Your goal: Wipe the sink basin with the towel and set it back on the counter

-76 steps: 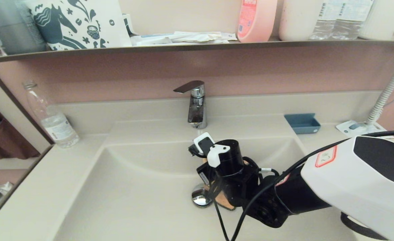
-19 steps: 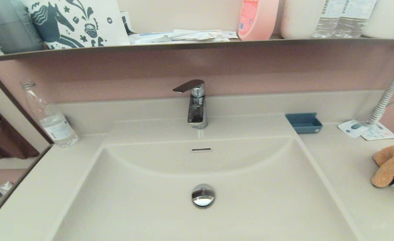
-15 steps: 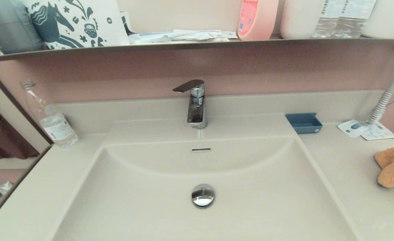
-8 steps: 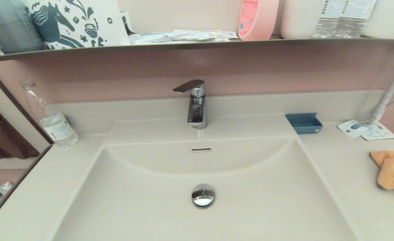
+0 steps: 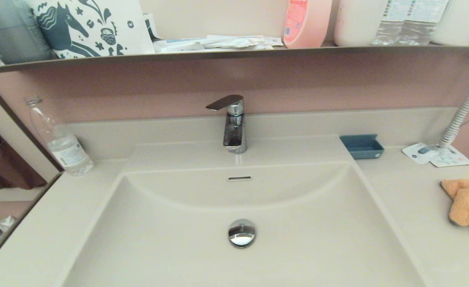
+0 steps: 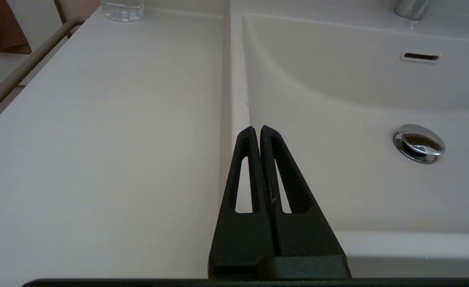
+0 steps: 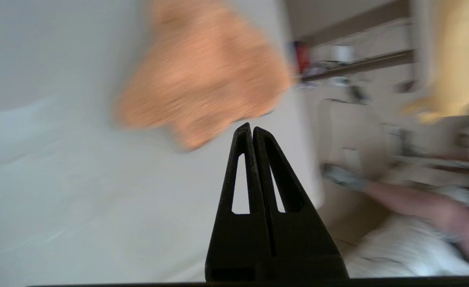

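Note:
The orange-peach towel [image 5: 468, 203] lies crumpled on the beige counter [image 5: 414, 199] at the far right, free of any grip. The towel [image 7: 202, 67] also shows in the right wrist view, just beyond my right gripper [image 7: 252, 128], which is shut, holds nothing and is apart from it. The sink basin [image 5: 178, 239] lies bare, with its chrome drain plug [image 5: 241, 232] and overflow slot [image 5: 240, 178]. My left gripper [image 6: 257, 129] is shut and parked over the basin's left rim [image 6: 236, 99]. Neither arm shows in the head view.
A chrome tap [image 5: 231, 123] stands behind the basin. A water bottle [image 5: 59, 139] stands on the left counter. A blue tray [image 5: 361, 146] and a card [image 5: 434, 154] lie at the back right. The upper shelf [image 5: 234, 54] carries bottles and a bag.
The right arm left the basin with the towel and withdrew out of the head view. The towel dropped a little and settled crumpled on the right counter; it has lain still for the last half second.

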Tool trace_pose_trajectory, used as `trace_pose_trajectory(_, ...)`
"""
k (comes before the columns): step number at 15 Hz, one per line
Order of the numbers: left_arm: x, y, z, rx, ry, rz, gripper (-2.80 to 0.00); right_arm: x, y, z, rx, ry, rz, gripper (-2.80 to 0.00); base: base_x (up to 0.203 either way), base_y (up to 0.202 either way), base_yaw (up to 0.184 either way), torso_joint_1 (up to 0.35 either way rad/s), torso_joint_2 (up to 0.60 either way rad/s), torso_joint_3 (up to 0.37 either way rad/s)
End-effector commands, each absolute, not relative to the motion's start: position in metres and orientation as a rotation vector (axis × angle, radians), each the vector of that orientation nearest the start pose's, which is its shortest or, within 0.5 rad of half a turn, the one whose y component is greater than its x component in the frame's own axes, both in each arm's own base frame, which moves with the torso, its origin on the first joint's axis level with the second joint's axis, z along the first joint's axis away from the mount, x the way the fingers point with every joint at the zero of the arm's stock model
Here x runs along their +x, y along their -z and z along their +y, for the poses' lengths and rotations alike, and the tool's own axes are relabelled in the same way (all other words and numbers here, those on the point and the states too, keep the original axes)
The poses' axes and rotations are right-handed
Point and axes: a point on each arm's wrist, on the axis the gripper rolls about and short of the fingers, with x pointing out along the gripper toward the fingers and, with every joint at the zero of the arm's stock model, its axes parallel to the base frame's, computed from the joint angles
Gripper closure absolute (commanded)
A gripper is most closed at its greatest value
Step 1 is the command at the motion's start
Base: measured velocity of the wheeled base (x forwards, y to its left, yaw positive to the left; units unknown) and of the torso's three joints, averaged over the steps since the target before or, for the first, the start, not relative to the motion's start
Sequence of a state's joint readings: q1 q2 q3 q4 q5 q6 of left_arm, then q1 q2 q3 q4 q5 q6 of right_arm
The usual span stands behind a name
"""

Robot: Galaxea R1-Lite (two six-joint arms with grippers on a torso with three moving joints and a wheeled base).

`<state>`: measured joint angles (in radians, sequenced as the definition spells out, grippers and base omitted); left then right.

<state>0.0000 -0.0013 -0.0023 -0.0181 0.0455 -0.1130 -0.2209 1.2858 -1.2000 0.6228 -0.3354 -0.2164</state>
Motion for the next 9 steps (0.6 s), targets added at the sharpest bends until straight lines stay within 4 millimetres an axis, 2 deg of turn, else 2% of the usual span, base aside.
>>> trace_pose_trajectory(1,-0.023,-0.078,0.001,-0.114,-0.045,-0.024,0.0,0.13,-0.286,-0.034,-0.199,0.408,0.702,0.0,0.0,0.0,0.0,0.0,0.0,0.0)
trace_pose_trajectory(3,-0.023,-0.078,0.001,-0.115,-0.045,-0.024,0.0,0.084,-0.282,-0.021,-0.143,0.331,0.642,0.0,0.0,0.0,0.0,0.0,0.0,0.0)
trace_pose_trajectory(5,-0.023,-0.078,0.001,-0.114,-0.045,-0.024,0.0,0.026,-0.274,-0.007,-0.105,0.24,0.565,0.0,0.0,0.0,0.0,0.0,0.0,0.0)
trace_pose_trajectory(7,-0.023,-0.078,0.001,-0.114,-0.045,-0.024,0.0,-0.018,-0.259,0.003,-0.084,0.162,0.543,0.0,0.0,0.0,0.0,0.0,0.0,0.0)
trace_pose_trajectory(9,-0.023,-0.078,0.001,-0.114,-0.045,-0.023,0.0,-0.055,-0.242,0.008,-0.083,0.085,0.546,0.0,0.0,0.0,0.0,0.0,0.0,0.0)
